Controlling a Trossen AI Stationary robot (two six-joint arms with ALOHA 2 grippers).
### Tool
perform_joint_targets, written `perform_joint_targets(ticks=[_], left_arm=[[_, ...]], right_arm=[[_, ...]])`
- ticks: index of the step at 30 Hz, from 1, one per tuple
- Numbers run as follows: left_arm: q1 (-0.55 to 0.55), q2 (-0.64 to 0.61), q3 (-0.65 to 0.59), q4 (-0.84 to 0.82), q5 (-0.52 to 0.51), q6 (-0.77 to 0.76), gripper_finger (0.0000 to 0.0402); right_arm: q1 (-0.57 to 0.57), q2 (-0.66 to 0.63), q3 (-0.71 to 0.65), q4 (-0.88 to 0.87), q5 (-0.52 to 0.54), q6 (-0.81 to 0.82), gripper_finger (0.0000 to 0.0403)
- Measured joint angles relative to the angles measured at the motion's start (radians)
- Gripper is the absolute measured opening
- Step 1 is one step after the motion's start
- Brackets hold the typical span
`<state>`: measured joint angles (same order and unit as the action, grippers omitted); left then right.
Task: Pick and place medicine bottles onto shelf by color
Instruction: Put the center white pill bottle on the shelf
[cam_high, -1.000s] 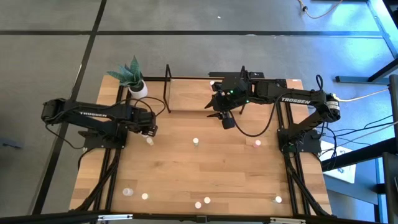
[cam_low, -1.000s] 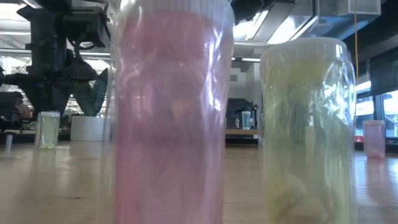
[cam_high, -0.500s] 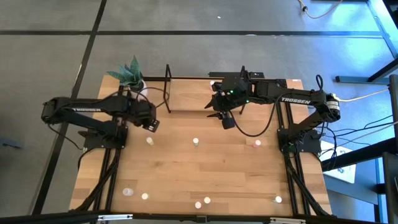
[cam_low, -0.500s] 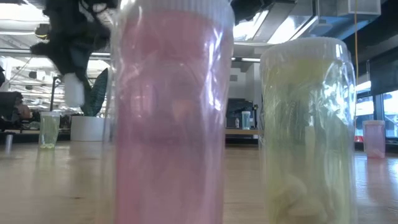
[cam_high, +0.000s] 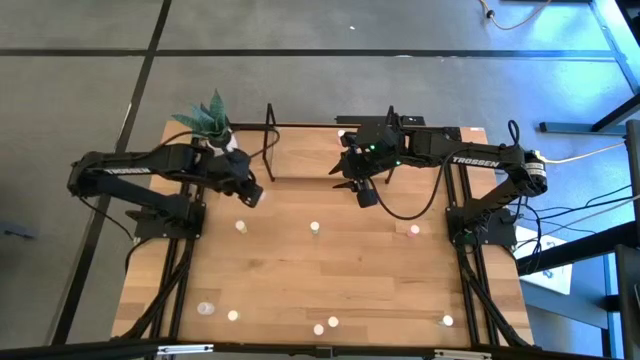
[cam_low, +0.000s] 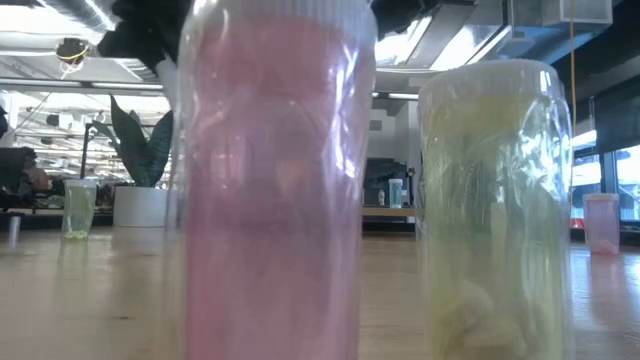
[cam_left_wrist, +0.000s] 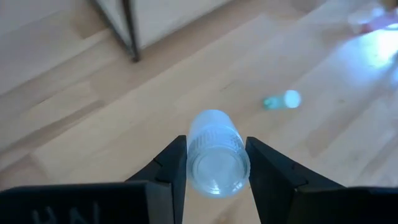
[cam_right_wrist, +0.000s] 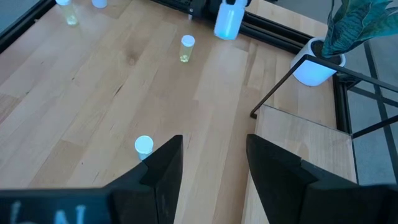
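White translucent cylindrical medicine bottle (cam_left_wrist: 216, 154) clamped in left gripper (cam_high: 249, 194), long axis running out past the fingertips, well above the light wooden table. Right gripper (cam_high: 365, 194) empty, fingers apart, above shelf.

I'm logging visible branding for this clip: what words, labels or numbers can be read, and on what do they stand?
"TROSSEN": white letters on the right arm's link, high view.
White lettering on the left arm's link: too small to read.
Pale marks on the left gripper body and right gripper body in the wrist views: cut off, unreadable.
Medicine bottles: no readable label.
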<state>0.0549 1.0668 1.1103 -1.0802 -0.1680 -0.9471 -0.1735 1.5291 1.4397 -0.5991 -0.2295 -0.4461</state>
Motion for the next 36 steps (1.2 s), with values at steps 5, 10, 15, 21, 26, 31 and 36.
perform_joint_targets(ticks=[5, 10, 15, 21, 26, 31, 36], left_arm=[[-0.028, 0.068, 0.000, 0.103, 0.001, 0.094, 0.0121], [-0.032, 0.151, 0.000, 0.150, 0.061, 0.237, 0.0121], [-0.031, 0.237, 0.000, 0.165, 0.109, 0.339, 0.0121], [-0.031, 0.340, 0.000, 0.166, 0.111, 0.447, 0.0121], [-0.031, 0.421, 0.000, 0.167, 0.100, 0.497, 0.0121], [-0.031, 0.497, 0.000, 0.174, 0.100, 0.549, 0.0121], [-0.031, 0.535, 0.000, 0.236, 0.100, 0.566, 0.0121]], right_arm=[[0.007, 0.000, 0.000, 0.004, 0.000, 0.000, 0.0179], [0.008, -0.002, 0.000, 0.004, 0.000, 0.059, 0.0179], [0.008, -0.003, 0.000, -0.010, 0.000, 0.114, 0.0179], [0.009, -0.003, 0.000, -0.010, 0.000, 0.130, 0.0179], [0.009, -0.003, 0.000, -0.009, 0.000, 0.129, 0.0179], [0.009, -0.003, 0.000, -0.009, 0.000, 0.128, 0.0179], [0.009, -0.003, 0.000, -0.005, 0.000, 0.128, 0.0179]])
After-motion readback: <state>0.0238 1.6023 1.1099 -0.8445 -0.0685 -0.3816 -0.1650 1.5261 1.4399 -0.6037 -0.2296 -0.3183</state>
